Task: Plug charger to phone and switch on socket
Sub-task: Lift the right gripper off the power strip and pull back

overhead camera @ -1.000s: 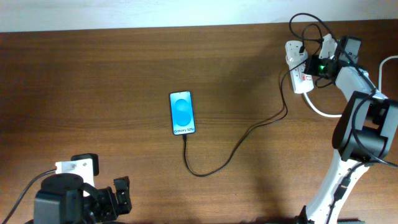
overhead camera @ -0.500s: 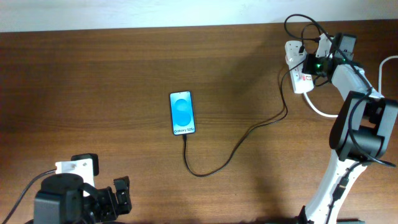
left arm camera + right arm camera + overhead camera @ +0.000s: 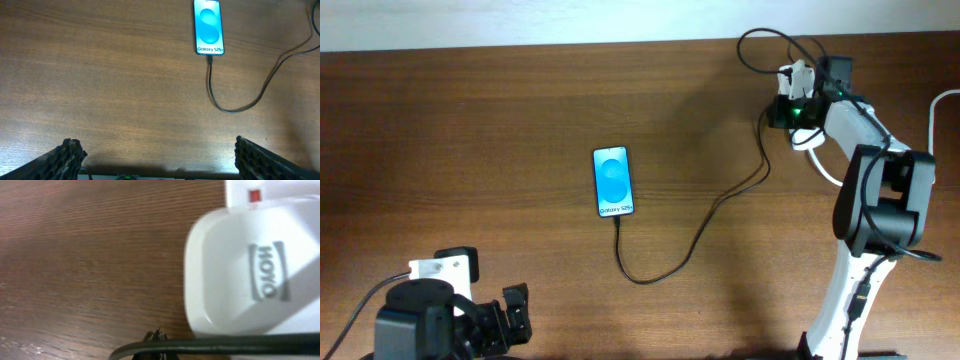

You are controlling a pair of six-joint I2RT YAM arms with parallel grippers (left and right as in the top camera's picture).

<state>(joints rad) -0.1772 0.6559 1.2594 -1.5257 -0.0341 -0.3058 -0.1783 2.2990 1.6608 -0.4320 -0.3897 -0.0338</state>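
The charger (image 3: 700, 232) sits plugged into the phone (image 3: 613, 181), the right gripper (image 3: 792, 108) down on the socket (image 3: 240, 270), its jaws shut, the left gripper (image 3: 160, 152) spread wide.

"Galaxy S25+" is printed in small dark letters on the phone (image 3: 208, 26), at the lower end of its blue screen, and is read clearly in the left wrist view. In the overhead view the same line is seen only as tiny lettering, too small to be made out in full. "HOYO" is embossed in grey on the white plug housing (image 3: 225, 280) in the right wrist view, turned sideways. A small red square with no lettering is marked on the socket (image 3: 280, 192) just beside it.
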